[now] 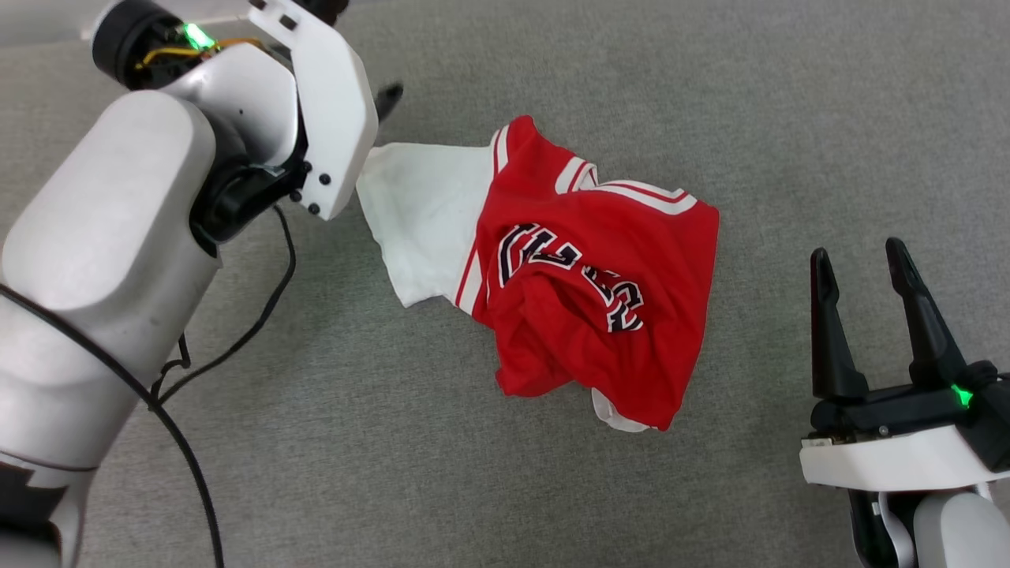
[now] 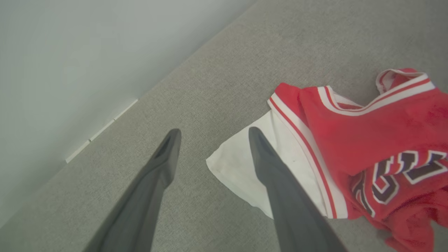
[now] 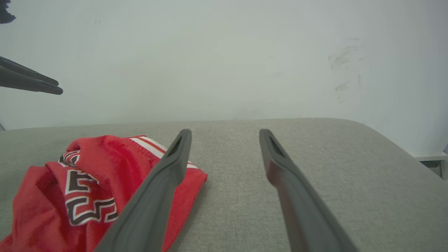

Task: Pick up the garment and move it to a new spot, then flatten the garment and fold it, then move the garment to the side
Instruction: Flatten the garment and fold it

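A grey cloth-covered desk (image 1: 442, 489) runs up to a plain pale wall (image 3: 224, 52). The garment (image 1: 623, 237) lies near the middle of the desk in a crumpled heap. Its red body is bunched so the black lettering buckles, and one white sleeve (image 1: 426, 221) is spread out towards the robot's left.

The left claw (image 2: 211, 134) is released, fingers apart, and hangs over the outer corner of that sleeve. In its wrist view one finger crosses the white cloth, but I cannot tell whether it touches. The right claw (image 1: 858, 252) is also released and holds nothing. It sits well off the shirt's right edge, fingers pointing up the desk.

The shirt is neither flat nor folded, so I judge the work is at an early stage: taking hold of the cloth to lift or spread it. The next move probably calls for the left claw to drop onto the sleeve edge and pinch it. The right claw would need to reach in for the far hem, so the two can pull the shirt taut.
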### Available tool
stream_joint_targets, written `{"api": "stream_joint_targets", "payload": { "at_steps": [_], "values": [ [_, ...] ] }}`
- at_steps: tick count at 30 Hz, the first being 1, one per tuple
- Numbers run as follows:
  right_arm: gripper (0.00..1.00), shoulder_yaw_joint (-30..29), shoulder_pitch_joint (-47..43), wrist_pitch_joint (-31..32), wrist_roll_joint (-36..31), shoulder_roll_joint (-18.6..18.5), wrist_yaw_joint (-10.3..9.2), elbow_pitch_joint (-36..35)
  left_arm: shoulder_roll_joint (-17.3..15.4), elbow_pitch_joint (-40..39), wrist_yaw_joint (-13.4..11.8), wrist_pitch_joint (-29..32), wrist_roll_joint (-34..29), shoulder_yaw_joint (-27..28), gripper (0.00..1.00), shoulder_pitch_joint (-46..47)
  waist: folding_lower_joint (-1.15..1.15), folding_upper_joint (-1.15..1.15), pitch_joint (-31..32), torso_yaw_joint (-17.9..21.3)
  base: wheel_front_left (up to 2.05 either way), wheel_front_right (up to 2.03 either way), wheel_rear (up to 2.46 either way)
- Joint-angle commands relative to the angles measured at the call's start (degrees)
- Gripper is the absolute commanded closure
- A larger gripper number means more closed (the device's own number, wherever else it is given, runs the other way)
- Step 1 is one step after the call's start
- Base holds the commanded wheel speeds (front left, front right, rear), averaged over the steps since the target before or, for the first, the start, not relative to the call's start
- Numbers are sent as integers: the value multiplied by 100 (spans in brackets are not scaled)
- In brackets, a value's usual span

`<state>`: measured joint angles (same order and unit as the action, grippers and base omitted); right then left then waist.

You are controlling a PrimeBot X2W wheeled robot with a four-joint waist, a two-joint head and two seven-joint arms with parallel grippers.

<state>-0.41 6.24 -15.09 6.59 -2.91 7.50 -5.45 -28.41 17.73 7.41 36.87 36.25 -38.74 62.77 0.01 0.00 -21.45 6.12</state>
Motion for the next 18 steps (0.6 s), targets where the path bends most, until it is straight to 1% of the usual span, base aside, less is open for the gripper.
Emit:
{"api": "stream_joint_targets", "payload": {
  "at_steps": [1, 4, 6, 10, 12, 15, 18],
  "values": [
    [0, 13, 107, -12, -32, 5, -2, -35, -67, 29, -4, 240, 180, -133, 0, 140, -1, 0, -120, 64, 0, 0, 0],
    [0, 23, 170, -12, -33, 5, -2, -67, -227, 109, -4, 974, 723, -517, 0, 369, -1, 0, -272, 113, 0, 0, 0],
    [0, 28, 234, -12, -19, 4, -2, -93, -289, 178, -3, 1389, 1073, -673, 0, 451, -1, 0, -375, 148, 0, 0, 0],
    [0, 38, 358, -12, 6, 4, -2, -110, -427, 208, -3, 1932, 1395, -1029, 0, 610, -1, 0, -565, 218, 0, 0, 0],
    [0, 51, 386, -12, 8, 5, -2, -114, -488, 243, -3, 2115, 1480, -1244, 0, 605, -1, 0, -641, 249, 0, 0, 0],
    [0, 51, 441, -12, 34, 4, -2, -108, -531, 272, -3, 2217, 1593, -1526, 0, 552, -1, 0, -729, 298, 0, 0, 0],
    [0, 61, 474, -12, 39, 5, -2, -93, -601, 295, -2, 2311, 1614, -1942, 0, 485, -1, 0, -786, 333, 0, 0, 0]
  ]
}}
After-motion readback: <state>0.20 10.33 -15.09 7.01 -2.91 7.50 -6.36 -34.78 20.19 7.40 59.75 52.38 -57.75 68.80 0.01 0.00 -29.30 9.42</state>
